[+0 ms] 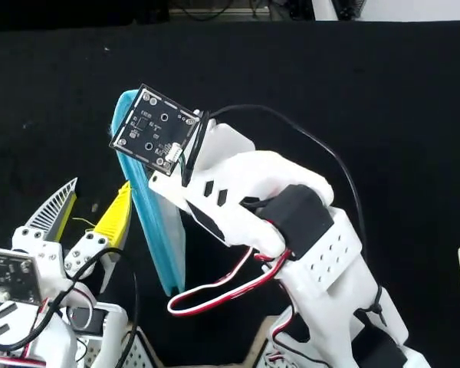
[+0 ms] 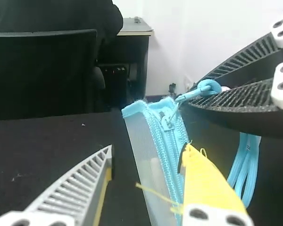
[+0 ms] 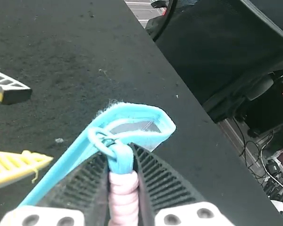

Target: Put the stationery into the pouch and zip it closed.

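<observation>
**Pouch hanging, pull loop clamped in right gripper**

- **Pouch** (image 1: 157,238): Your light-blue pouch hangs from your right gripper over the black table (image 1: 368,77). In the high view it runs from upper left of centre down to lower centre. The left wrist view shows its pale mesh side panel and the zipper track along one long edge.
- **Right gripper** (image 3: 119,153): Your black fingers are pressed together on the blue pull loop (image 3: 118,157) at one end of the pouch. The loop ties into the zipper slider (image 2: 167,123), which sits near that same end. A pink ribbed piece (image 3: 122,188) lies between the fingers behind the loop; you cannot tell what it is.
- **Left gripper** (image 1: 100,192): This one is at the lower left of the high view, jaws spread wide and holding nothing. Its yellow finger (image 1: 115,218) lies just beside the pouch's side, and you cannot tell whether it touches. Its grey finger (image 1: 55,207) stands well apart from the pouch, further left.
</observation>
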Robot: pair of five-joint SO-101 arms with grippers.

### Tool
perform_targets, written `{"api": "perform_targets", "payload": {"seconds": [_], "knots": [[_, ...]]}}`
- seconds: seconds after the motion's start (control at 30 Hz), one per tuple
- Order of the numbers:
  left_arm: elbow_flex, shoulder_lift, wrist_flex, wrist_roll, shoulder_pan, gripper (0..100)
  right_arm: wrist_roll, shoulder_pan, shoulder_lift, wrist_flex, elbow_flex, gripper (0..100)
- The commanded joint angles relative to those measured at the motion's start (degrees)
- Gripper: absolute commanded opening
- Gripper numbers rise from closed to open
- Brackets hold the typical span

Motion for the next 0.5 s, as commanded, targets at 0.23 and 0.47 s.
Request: {"api": "perform_targets", "payload": {"seconds": [0.23,0.47], "knots": [[1.19,0.44,-2.37,4.31,2.42,24,0.26,-0.18,-2.15,-1.67,-0.31,1.1],[5.14,0.53,-6.42,4.22,7.78,24,0.26,-0.18,-2.15,-1.32,-0.31,1.1]]}}
